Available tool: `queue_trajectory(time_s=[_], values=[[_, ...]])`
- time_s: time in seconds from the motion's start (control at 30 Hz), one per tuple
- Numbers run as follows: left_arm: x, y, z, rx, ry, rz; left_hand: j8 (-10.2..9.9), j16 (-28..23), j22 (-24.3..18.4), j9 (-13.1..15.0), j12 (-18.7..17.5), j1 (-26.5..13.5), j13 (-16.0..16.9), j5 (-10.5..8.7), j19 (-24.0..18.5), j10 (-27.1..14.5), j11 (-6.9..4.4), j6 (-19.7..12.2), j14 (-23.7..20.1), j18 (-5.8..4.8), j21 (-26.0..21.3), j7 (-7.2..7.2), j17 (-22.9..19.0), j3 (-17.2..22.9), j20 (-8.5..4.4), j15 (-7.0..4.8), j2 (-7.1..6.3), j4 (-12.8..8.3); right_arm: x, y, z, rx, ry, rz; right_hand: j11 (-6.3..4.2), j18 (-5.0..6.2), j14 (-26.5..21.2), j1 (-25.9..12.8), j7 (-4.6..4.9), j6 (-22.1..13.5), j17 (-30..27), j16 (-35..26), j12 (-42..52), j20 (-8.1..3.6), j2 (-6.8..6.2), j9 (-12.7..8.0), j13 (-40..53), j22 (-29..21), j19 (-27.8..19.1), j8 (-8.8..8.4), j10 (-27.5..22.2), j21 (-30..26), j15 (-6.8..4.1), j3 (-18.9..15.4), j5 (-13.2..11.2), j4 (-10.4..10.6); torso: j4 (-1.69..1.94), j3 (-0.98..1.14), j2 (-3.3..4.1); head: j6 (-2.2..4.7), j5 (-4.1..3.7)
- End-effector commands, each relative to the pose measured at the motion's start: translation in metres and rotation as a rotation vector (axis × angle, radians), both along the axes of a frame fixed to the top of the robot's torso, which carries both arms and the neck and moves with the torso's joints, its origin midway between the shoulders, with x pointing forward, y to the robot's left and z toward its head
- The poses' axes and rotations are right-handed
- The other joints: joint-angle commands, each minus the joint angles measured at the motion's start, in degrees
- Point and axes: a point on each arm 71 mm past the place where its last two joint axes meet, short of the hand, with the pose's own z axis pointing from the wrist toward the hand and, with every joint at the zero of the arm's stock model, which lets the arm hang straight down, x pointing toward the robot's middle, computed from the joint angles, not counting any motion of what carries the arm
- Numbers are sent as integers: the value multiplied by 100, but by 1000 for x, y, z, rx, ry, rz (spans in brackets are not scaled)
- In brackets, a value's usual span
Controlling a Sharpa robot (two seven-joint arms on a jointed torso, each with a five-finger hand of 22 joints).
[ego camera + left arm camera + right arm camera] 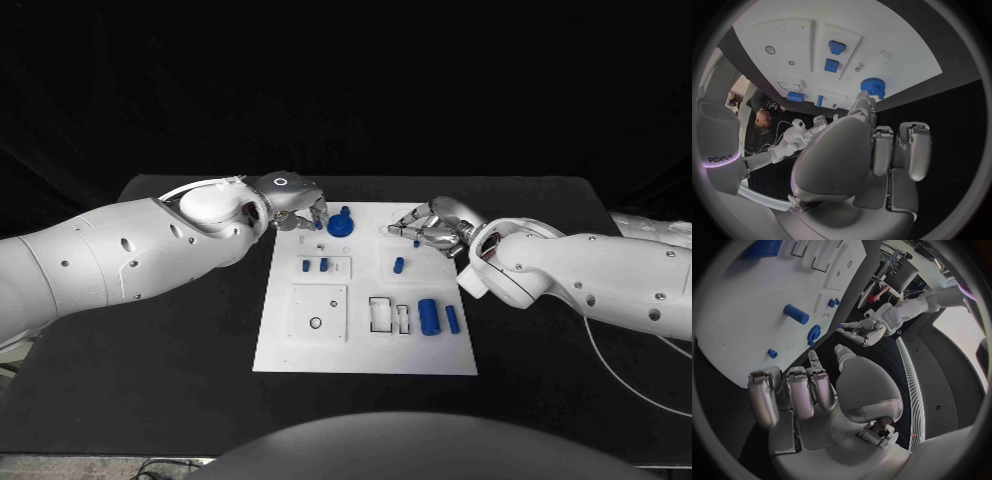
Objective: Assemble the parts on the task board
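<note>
Board (433,355) white, mid-table, I see both hands at its far edge. Left hand (296,208) over far-left corner, fingers loosely bent, holding a small blue peg; blue gear (340,223) just beside its fingertips, apart. Right hand (433,226) at far-right corner, fingers curled; can't tell if it holds anything. Small blue peg (400,265) just nearer than it; blue cylinder (427,315) further toward me

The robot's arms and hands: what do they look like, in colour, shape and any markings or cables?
Both arms are white, smooth rounded shells with small dark holes. The left hand and the right hand are silver metal, with segmented fingers and a domed back. A thin white cable hangs below the right arm. Small lettering marks the left arm's shell.
</note>
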Motion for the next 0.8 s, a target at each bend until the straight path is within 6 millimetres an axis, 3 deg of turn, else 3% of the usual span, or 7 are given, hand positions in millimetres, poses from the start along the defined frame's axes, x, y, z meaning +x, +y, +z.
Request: queue_trajectory(time_s=[0.03,0.53,0.8], values=[[0,0,-2,-10,24,4,27,-17,1509,9,-27,34,10,19,613,39,2,47,628,-44,14,-10,1505,28,-40,30,-6,5,-1,1,-1,-2,7,15,21,-82,598,-29,99,10,1509,23,22,31,-12,7,1507,1509,590,38,599,26,35,11,19,2,-5,-2,2,-7,-12],[0,1,-10,-5,71,12,16,-17,1509,1,-49,4,6,20,613,29,14,50,628,-44,14,1,1505,60,-40,38,-3,6,-2,1,0,-2,9,16,21,-82,598,-29,99,10,1509,23,22,31,-12,7,1507,1509,590,38,599,26,35,11,19,2,-4,8,4,-7,-5],[-1,0,-19,24,100,13,6,-17,1509,-4,-59,5,4,20,613,16,17,44,628,-44,14,2,1505,81,-40,41,-6,-1,-2,1,0,0,9,17,20,-82,598,-30,99,9,1509,23,22,31,-10,7,1507,1509,590,38,599,26,34,11,19,4,-12,3,2,-7,-3]])
